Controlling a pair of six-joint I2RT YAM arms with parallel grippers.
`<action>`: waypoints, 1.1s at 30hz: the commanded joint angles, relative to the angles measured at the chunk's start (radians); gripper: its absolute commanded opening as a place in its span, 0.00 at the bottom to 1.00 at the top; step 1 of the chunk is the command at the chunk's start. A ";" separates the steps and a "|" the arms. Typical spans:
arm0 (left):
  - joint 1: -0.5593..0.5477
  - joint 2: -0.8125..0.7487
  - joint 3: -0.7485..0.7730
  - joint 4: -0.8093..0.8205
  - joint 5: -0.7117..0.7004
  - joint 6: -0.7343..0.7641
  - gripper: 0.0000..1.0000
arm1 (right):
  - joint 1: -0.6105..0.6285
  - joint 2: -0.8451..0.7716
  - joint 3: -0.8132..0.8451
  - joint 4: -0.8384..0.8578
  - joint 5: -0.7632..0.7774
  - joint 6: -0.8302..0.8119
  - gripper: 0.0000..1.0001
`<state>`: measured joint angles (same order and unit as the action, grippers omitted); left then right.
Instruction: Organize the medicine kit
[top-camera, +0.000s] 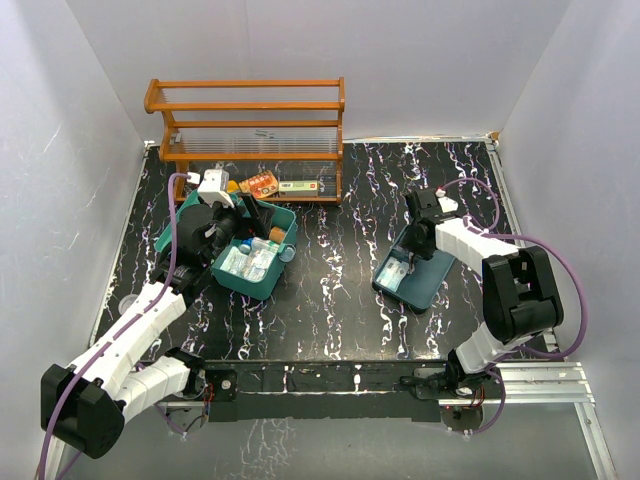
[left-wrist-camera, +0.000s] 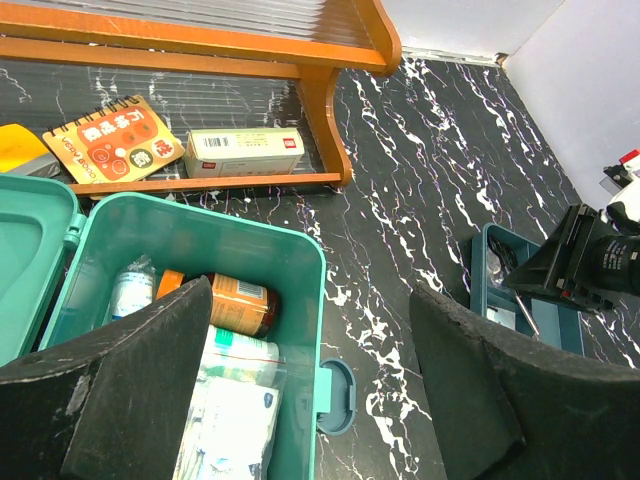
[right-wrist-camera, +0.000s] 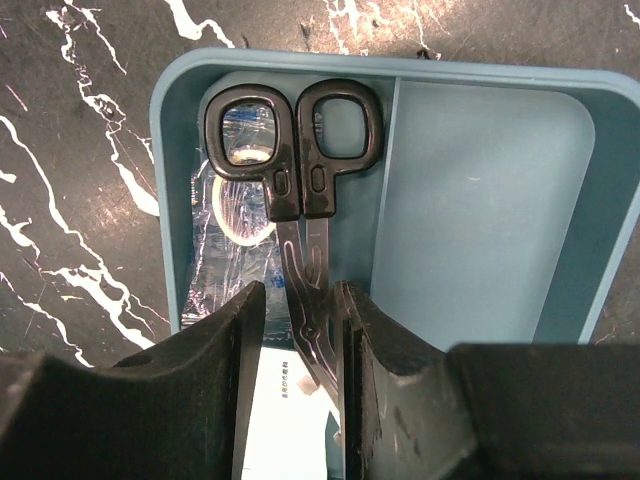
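My right pincer (right-wrist-camera: 300, 290) hangs low over the tray (right-wrist-camera: 470, 200), which lies on the right side of the table (left-wrist-camera: 430, 180), well apart from the box (left-wrist-camera: 190, 235) on the left. The jaws stand a little apart and straddle the blades of the scissors (right-wrist-camera: 290, 190), with a sliver of gap showing on one side, so they are not clamped on them. The scissors lie in the tray's narrow compartment with their black handles pointing away from me, on top of a plastic-wrapped roll (right-wrist-camera: 235, 200); the wide compartment beside it shows only bare plastic. My left pincer (left-wrist-camera: 310, 300) hovers over the far right corner of the box with its jaws spread wide and nothing between them (one finger over the box, the other over bare table). The box stands open, its lid (left-wrist-camera: 30, 250) folded back to the left, and inside are a bottle (left-wrist-camera: 235, 300) with an orange label and some clear packets (left-wrist-camera: 235, 400). Just beyond it, an orange wooden rack (left-wrist-camera: 320, 110) stands at the far left of the table, with a spiral booklet (left-wrist-camera: 115, 138) and a white carton (left-wrist-camera: 245, 152) on its bottom shelf. The table is black with white marbling, shut in by plain white walls (top-camera: 430, 60).
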<state>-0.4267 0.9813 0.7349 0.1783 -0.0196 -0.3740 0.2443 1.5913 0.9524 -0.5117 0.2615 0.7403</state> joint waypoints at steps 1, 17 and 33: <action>0.005 -0.027 -0.002 0.012 -0.009 0.004 0.78 | -0.010 0.006 -0.013 0.057 -0.057 0.025 0.32; 0.005 -0.028 -0.001 0.015 -0.011 0.003 0.78 | -0.013 -0.081 0.009 0.021 -0.005 -0.024 0.10; 0.005 -0.030 -0.002 0.016 -0.008 0.001 0.78 | -0.013 -0.168 -0.004 -0.009 -0.009 -0.063 0.41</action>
<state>-0.4267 0.9798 0.7349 0.1783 -0.0196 -0.3744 0.2333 1.4014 0.9367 -0.5495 0.2508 0.6922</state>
